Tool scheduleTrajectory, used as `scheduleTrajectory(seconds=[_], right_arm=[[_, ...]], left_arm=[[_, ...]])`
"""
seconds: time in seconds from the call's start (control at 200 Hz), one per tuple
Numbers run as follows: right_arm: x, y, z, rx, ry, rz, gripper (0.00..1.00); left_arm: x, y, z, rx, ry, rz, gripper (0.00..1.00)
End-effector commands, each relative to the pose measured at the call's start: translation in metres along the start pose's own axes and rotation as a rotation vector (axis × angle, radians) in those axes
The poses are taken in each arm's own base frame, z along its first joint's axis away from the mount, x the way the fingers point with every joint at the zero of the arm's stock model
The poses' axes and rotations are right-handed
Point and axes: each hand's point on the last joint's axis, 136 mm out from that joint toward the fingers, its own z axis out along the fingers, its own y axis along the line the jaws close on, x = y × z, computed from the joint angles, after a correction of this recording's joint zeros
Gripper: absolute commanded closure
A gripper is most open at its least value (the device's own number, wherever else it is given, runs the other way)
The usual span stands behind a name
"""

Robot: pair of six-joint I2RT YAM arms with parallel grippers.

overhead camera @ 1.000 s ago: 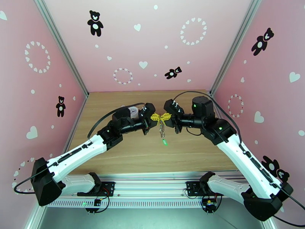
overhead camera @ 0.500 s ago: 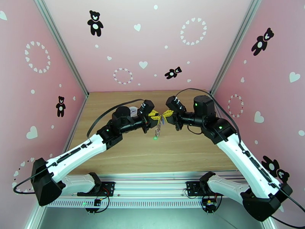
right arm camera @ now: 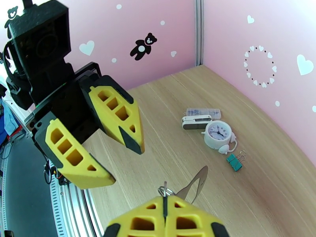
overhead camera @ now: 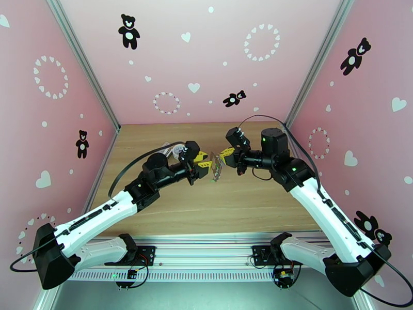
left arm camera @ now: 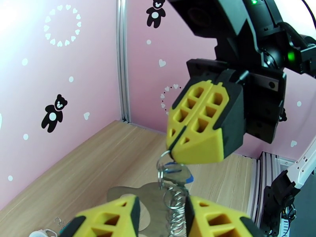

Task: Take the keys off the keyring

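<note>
Top: right gripper (overhead camera: 225,153) clamped on keyring (overhead camera: 218,169), mid-air; left gripper (overhead camera: 205,163) partly open, empty, just beside it. Left wrist: chain (left arm camera: 173,210) hangs vertical between left fingers (left arm camera: 114,218), blue key (left arm camera: 178,176) under right tips. Right wrist: flat metal tag shows beside the ring.

Robot test booth, pink teddy-print walls (overhead camera: 196,58), aluminium frame rails (overhead camera: 84,63), wooden tabletop (overhead camera: 206,202)
</note>
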Motion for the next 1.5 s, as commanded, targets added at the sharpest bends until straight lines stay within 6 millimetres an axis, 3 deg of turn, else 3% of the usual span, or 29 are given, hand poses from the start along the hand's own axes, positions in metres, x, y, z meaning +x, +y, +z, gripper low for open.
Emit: scheduleTrajectory(seconds=[0.0, 0.29, 0.33, 0.566, 1.006, 1.181, 1.261, 1.497], right_arm=[[-0.012, 0.003, 0.001, -0.036, -0.058, -0.003, 1.0], [-0.02, 0.003, -0.002, -0.029, -0.083, 0.0, 1.0], [-0.022, 0.005, -0.003, -0.039, -0.093, 0.004, 1.0], [-0.026, 0.009, -0.004, -0.063, -0.112, 0.023, 1.0], [-0.028, 0.013, 0.0, -0.104, -0.126, 0.033, 1.0], [-0.029, 0.014, 0.001, -0.118, -0.132, 0.023, 1.0], [-0.028, 0.013, 0.002, -0.114, -0.128, 0.017, 1.0], [-0.024, 0.012, 0.003, -0.109, -0.119, 0.005, 1.0]], left_arm=[[-0.005, 0.0, 0.004, 0.016, -0.049, 0.051, 0.62], [-0.019, 0.005, -0.006, -0.006, -0.158, 0.082, 0.6], [-0.004, 0.006, -0.006, -0.005, -0.13, 0.078, 0.6], [0.002, 0.0, -0.013, 0.028, -0.16, 0.118, 0.6], [-0.013, 0.005, 0.002, 0.04, -0.196, 0.128, 0.66], [-0.005, 0.008, 0.012, 0.039, -0.184, 0.104, 0.66], [-0.014, 0.006, 0.013, 0.059, -0.213, 0.102, 0.66], [-0.019, 0.005, 0.019, 0.079, -0.213, 0.092, 0.77]])
